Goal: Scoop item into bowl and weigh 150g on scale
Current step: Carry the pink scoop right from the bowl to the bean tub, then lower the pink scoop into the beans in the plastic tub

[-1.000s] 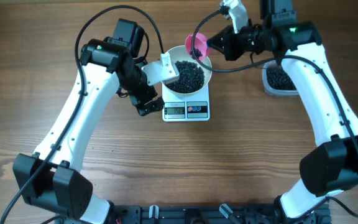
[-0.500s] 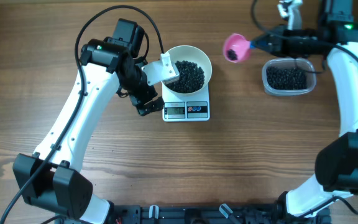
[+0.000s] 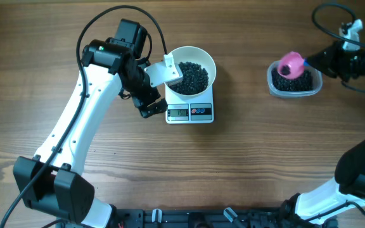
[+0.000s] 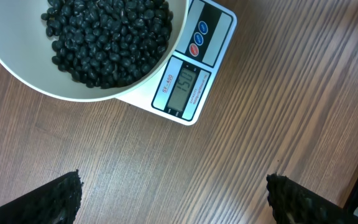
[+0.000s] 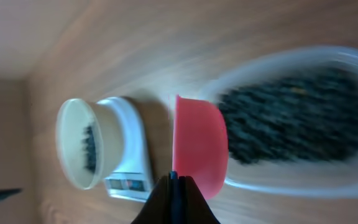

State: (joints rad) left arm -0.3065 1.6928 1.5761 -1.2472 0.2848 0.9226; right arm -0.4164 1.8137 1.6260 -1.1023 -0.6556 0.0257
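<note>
Bowl (image 3: 209, 63) of beans (image 3: 192, 77) sits on scale (image 3: 190, 112), upper centre of worktop (image 3: 233, 164). Left fingers (image 4: 55, 202) spread wide, empty, just beside bowl. Right fingers (image 5: 174, 202) closed on pink scoop (image 3: 290, 63), over tub (image 3: 271, 79) of beans, upper right.

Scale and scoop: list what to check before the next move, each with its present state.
1. Bowl sits on the scale: ok.
2. Display appears to read 150 in the left wrist view: ok.
3. Left gripper is open and holds nothing: ok.
4. Right gripper is shut on the pink scoop: ok.
5. Scoop is over the clear tub, away from the bowl: ok.
6. Scoop is emptied of beans: not yet.
</note>
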